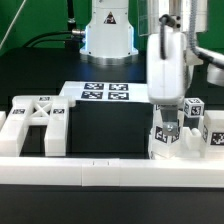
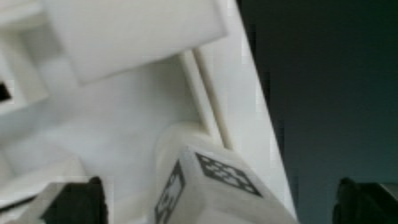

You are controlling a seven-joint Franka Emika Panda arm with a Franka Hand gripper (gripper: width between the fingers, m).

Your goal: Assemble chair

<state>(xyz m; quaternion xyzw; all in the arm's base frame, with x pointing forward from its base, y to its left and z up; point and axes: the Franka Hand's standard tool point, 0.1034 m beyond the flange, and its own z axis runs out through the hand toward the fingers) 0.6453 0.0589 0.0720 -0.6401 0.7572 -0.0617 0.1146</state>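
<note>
The chair is in loose white parts. The X-braced panel [image 1: 38, 118] lies at the exterior view's left. A blocky leg [image 1: 167, 137] with marker tags stands at the right. More tagged parts [image 1: 197, 108] sit just beyond it. My gripper [image 1: 167, 118] hangs straight down over that leg. In the wrist view my gripper [image 2: 221, 205] is open, its dark fingertips [image 2: 71, 205] wide apart on either side of the tagged leg [image 2: 214, 175]. There is a gap between the leg and the far finger. A larger white part [image 2: 125, 45] lies beyond it, blurred.
The marker board [image 1: 105, 93] lies at the back middle, in front of the arm's base [image 1: 108, 40]. A long low white border rail [image 1: 110, 170] runs along the front. Another tagged white part [image 1: 214, 131] sits at the far right edge.
</note>
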